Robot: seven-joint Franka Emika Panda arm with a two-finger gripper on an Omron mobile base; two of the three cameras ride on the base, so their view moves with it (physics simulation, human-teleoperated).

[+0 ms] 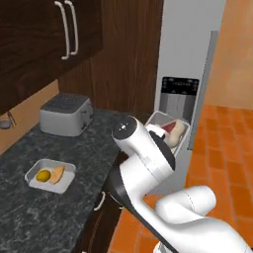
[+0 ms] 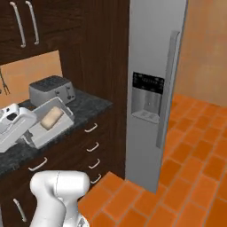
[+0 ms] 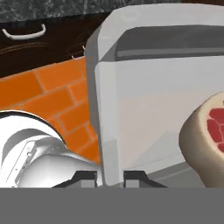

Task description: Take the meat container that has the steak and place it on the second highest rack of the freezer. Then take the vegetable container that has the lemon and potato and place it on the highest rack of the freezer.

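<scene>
The two dark fingers (image 3: 87,178) pinch the near wall of the pale grey rectangular meat container (image 3: 131,87), one tip on either side of its rim. Inside it lies the steak (image 3: 205,140), a reddish-pink slab with a cream-beige fat side. The container is held tilted in the air in front of the tall light-grey freezer (image 1: 190,49), whose door is closed. On the dark speckled worktop (image 1: 74,148) sits the vegetable container (image 1: 34,170) with the yellow lemon (image 1: 43,176) touching the orange-tan potato (image 1: 57,174), near a silver toaster (image 1: 66,113).
</scene>
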